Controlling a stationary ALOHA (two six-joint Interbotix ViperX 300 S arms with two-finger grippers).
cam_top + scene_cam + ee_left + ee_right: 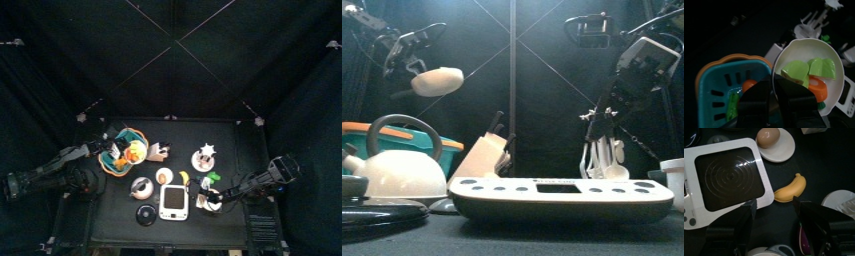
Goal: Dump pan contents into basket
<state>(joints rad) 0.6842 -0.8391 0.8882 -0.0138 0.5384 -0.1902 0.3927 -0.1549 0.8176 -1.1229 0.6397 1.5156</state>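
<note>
Small, light, rigid pan (811, 70), tilted steeply over the teal basket (714, 87), loaded with loose green and orange toy pieces likely to slide out freely. Gripped at the near rim by the left gripper (774, 92), jaws closed on the edge; best hold there. Right gripper (774, 210) parted, empty, hovering above an induction cooktop (727, 178) and a banana (792, 188).
</note>
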